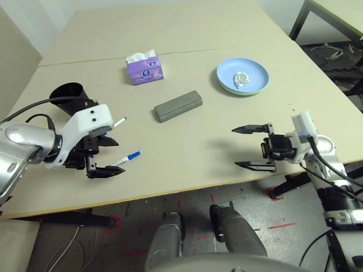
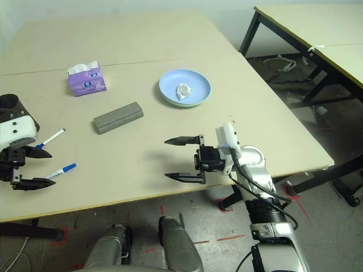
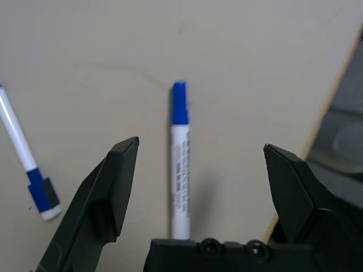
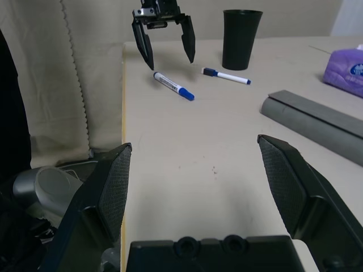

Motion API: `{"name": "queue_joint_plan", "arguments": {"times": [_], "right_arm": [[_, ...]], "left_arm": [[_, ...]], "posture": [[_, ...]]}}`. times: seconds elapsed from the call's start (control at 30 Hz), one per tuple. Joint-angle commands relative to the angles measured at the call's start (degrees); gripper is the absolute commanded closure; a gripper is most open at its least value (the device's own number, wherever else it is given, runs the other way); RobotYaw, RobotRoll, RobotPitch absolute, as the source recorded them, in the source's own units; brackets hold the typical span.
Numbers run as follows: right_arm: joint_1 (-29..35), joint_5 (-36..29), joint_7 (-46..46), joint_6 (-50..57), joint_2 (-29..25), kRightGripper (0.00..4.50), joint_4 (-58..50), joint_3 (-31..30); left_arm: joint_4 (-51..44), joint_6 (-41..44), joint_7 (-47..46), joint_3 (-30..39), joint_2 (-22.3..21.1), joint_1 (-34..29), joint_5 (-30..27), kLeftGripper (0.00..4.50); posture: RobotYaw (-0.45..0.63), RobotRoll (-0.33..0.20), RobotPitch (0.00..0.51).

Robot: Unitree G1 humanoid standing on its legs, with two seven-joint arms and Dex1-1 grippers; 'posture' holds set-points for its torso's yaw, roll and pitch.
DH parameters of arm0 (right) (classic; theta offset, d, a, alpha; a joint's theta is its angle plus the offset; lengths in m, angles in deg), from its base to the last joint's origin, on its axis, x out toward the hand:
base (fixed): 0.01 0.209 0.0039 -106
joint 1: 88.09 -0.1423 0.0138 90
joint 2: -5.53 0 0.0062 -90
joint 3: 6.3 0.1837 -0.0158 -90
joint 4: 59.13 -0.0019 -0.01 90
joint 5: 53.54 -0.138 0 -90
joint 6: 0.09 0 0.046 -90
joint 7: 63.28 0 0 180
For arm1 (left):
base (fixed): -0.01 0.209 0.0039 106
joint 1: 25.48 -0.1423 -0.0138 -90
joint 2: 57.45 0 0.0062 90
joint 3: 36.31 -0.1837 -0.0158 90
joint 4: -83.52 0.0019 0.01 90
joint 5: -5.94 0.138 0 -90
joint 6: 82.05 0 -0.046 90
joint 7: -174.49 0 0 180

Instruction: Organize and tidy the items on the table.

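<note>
I have both grippers out over the near part of the table [image 1: 198, 153], each standing wide with nothing in its grasp. The left gripper [image 3: 201, 148] hangs above the near marker [image 3: 180, 175], which lies between its fingers but is not gripped; the right gripper [image 2: 180, 160] waits over bare tabletop.

I'd call the job partly along. The light-blue plate [image 1: 227, 68] sits on the light-green plate [image 2: 184, 105], with the crumpled paper wad [image 2: 183, 91] inside. Two markers still want a home: the near one, and a second marker [image 4: 226, 76] lying just beside the black cup [image 4: 240, 39]. That cup stands upright and looks like their likely place, though from here I can't see down into it. The grey glasses case [image 1: 178, 106] lies mid-table, and the purple tissue box [image 1: 145, 69] is beyond it.

The near edge is my main worry: the left gripper works close to it, so a nudged marker could roll that way. Between the case and the right gripper I have open room, but swinging left towards the cup is tighter, with the second marker in the way.
</note>
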Motion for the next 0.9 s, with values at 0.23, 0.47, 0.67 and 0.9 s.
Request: {"name": "queue_joint_plan", "arguments": {"times": [0.23,0.47,0.67,0.9], "right_arm": [[1.78,0.41,1.79,0.51,-1.26,0.0,-2.45,-0.18],[1.31,0.36,2.93,1.04,-1.22,0.0,-3.13,-0.33],[1.55,0.47,4.13,1.75,-1.07,0.0,-3.71,-0.44],[2.26,0.45,5.36,2.59,-0.91,0.0,-5.05,-0.68]], "left_arm": [[3.42,-4.27,-0.24,-3.36,-0.45,-2.19,5.25,0.03],[4.88,-5.06,-0.34,-4.59,1.12,-2.03,6.33,0.03],[5.76,-5.66,-1.09,-5.52,2.95,-1.71,7.2,0.03],[6.96,-6.74,-1.34,-5.47,3.9,-2.27,8.06,0.03]], "posture": [[-0.18,0.0,0.145],[-0.18,0.0,0.143],[-0.18,0.0,0.146],[-0.18,0.0,0.143]]}}
